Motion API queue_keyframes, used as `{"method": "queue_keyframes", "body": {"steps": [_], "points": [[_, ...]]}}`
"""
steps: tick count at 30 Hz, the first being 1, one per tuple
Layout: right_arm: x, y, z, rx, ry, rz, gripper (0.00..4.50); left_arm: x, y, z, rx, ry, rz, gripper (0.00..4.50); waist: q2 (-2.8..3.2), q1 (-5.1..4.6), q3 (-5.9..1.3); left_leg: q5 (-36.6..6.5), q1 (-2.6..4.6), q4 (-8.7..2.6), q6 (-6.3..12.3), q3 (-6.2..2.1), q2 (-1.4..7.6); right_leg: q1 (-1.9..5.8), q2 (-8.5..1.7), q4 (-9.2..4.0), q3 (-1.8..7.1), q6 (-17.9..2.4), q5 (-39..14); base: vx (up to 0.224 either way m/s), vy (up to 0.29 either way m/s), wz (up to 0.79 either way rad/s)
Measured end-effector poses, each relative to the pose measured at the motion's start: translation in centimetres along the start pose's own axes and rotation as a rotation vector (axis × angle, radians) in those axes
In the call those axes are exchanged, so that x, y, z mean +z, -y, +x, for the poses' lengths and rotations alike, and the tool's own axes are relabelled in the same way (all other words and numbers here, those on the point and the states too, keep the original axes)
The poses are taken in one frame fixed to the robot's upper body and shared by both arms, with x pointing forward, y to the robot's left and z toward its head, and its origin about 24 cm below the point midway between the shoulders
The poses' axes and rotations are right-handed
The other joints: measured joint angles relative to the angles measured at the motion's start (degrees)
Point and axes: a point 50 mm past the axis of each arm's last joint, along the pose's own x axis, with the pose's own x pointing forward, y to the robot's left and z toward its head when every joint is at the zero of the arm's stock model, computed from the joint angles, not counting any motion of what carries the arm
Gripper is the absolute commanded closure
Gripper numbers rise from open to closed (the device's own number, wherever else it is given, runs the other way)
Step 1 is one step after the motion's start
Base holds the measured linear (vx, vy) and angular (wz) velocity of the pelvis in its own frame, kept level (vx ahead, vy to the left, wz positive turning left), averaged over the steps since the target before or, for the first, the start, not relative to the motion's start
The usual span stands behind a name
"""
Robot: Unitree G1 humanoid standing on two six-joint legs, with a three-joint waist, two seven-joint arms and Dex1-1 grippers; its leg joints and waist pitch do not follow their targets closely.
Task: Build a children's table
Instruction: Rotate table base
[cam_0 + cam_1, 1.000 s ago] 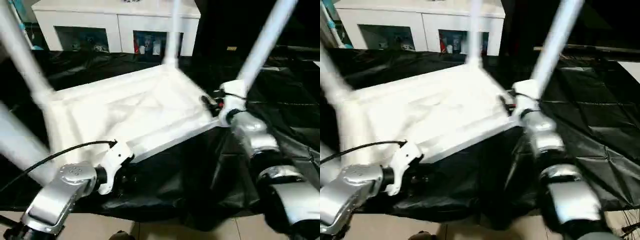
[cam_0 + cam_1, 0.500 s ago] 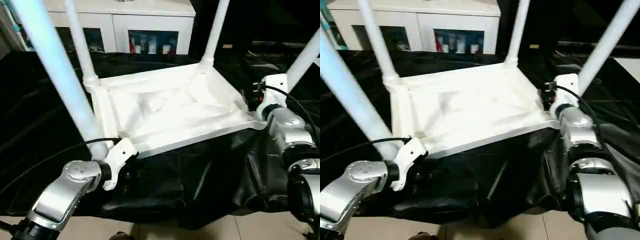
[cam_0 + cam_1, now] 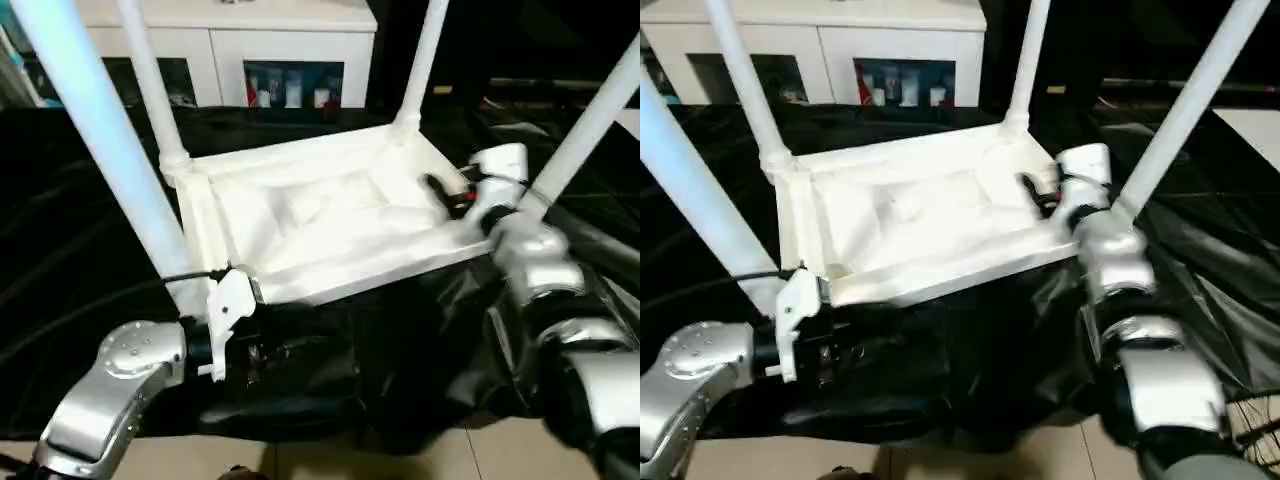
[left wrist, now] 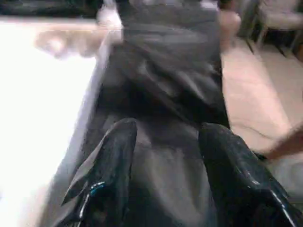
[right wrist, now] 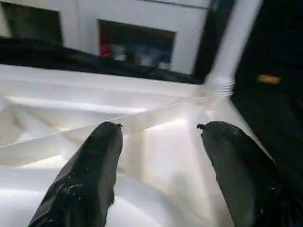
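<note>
Black sheeting point(image 3: 90, 230) covers the tabletop, a white cabinet point(image 3: 290, 40) behind. The children's table point(image 3: 330, 225) lies upside down on it, all four legs socketed, so I judge only flipping remains. My left tool point(image 4: 163, 142) and right tool point(image 5: 158, 137) are both spread, empty.

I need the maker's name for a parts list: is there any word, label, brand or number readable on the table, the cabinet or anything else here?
None can be read.
Children's table: plain white, no marking shows.
Cabinet: items behind its glass are too blurred to read.
Small yellow tag on the dark backdrop: too small to read.
</note>
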Motion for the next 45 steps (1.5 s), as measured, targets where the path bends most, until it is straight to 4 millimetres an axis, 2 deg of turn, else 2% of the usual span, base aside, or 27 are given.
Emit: {"method": "queue_keyframes", "body": {"steps": [2,5,9,14,16,18,19,23,25,27,34,37,40,45], "points": [[-0.7,-0.5,-0.2,0.022,-0.001,0.018,1.49,-0.9,0.6,-0.9,-0.047,-0.055,-0.023,1.7,0.0,0.0,0.0,0.0,0.0,0.0,0.01,0.06,0.0,0.0,-0.01,-0.03,0.03,0.0,0.0,0.0,0.0,0.0],[-1.3,-1.1,-0.6,0.059,0.009,0.051,1.49,-2.1,1.6,-2.3,-0.122,-0.133,-0.071,1.34,0.01,-0.02,0.01,0.0,0.01,-0.01,0.01,0.14,0.02,-0.02,-0.01,-0.04,0.06,0.0,0.0,0.0,0.0,0.0],[-1.3,-2.0,-0.9,0.144,0.048,0.057,1.49,-3.0,2.2,-4.1,-0.192,-0.236,-0.108,1.21,0.04,0.0,0.03,0.0,0.08,-0.04,-0.01,0.15,0.06,-0.04,0.02,0.03,0.06,0.0,0.0,0.0,0.0,0.0],[-1.9,-2.5,-1.6,0.183,0.052,0.054,1.49,-3.8,2.3,-5.8,-0.208,-0.348,-0.144,0.64,0.07,-0.05,0.05,0.0,0.19,-0.06,-0.02,0.23,0.04,-0.03,-0.01,0.09,0.15,0.0,0.0,0.0,0.0,0.0],[-2.1,-2.6,-1.9,0.165,0.06,0.06,1.49,-4.0,2.2,-6.6,-0.181,-0.369,-0.159,0.64,0.04,-0.13,0.03,0.0,0.29,-0.08,-0.03,0.25,0.04,0.0,0.0,0.1,0.18,0.0,0.0,0.0,0.0,0.0],[-2.5,-2.3,-2.3,0.111,0.062,0.072,1.49,-3.9,1.3,-8.2,-0.117,-0.399,-0.166,0.53,0.03,-0.16,0.04,0.0,0.33,-0.14,-0.03,0.27,0.04,-0.01,0.01,0.09,0.19,0.0,0.0,0.0,0.0,0.0],[-2.7,-2.1,-2.4,0.054,0.067,0.077,1.49,-3.6,0.9,-8.9,-0.091,-0.398,-0.166,0.33,0.03,-0.16,0.04,0.0,0.35,-0.19,-0.04,0.3,0.04,-0.02,0.01,0.09,0.21,0.0,0.0,0.0,0.0,0.0],[-3.9,-0.1,-4.0,-0.236,0.076,0.114,1.49,-2.3,-1.1,-13.0,0.067,-0.358,-0.166,0.07,-0.01,-0.1,0.04,0.0,0.41,-0.33,-0.05,0.4,0.02,-0.02,0.01,-0.02,0.26,0.1,0.0,0.0,0.0,0.0],[-4.7,0.7,-4.9,-0.328,0.055,0.127,1.49,-1.8,-1.8,-14.8,0.144,-0.35,-0.17,0.07,-0.01,-0.21,0.03,0.0,0.44,-0.33,-0.05,0.46,0.02,-0.01,0.01,-0.05,0.32,0.1,0.0,0.0,0.0,0.0],[-5.3,1.0,-5.4,-0.38,0.038,0.13,1.49,-1.4,-2.2,-15.7,0.181,-0.328,-0.166,0.07,0.01,-0.48,0.05,0.0,0.51,-0.41,-0.05,0.57,-0.02,-0.03,0.0,-0.1,0.45,0.1,0.0,0.0,0.0,0.0],[-6.6,1.7,-6.6,-0.469,-0.036,0.059,1.49,-0.2,-3.0,-17.1,0.244,-0.24,-0.148,0.07,-0.08,-1.07,0.06,0.0,0.67,-0.64,-0.05,0.66,-0.02,-0.02,0.02,-0.12,0.5,0.1,-0.1,0.0,0.0,0.0],[-7.7,1.9,-7.5,-0.54,-0.095,0.043,1.49,0.4,-3.5,-17.6,0.279,-0.146,-0.134,0.07,-0.18,-1.01,0.04,0.0,0.73,-0.7,-0.06,0.67,-0.02,0.0,0.04,-0.12,0.52,0.2,-0.1,0.0,0.0,0.0],[-9.0,2.0,-8.5,-0.612,-0.153,0.061,1.49,0.7,-3.6,-17.4,0.27,-0.051,-0.134,0.07,-0.25,-1.09,0.07,0.0,0.75,-0.7,-0.06,0.75,-0.03,-0.01,0.03,-0.12,0.61,0.2,-0.1,0.0,0.0,0.0],[-9.1,1.8,-8.5,-0.656,-0.165,0.072,1.49,1.0,-4.0,-16.2,0.23,0.072,-0.118,0.07,-0.37,-1.35,0.1,0.0,0.87,-0.7,-0.06,0.82,-0.04,-0.01,0.05,-0.07,0.72,0.2,-0.1,0.0,0.0,0.0]]}}
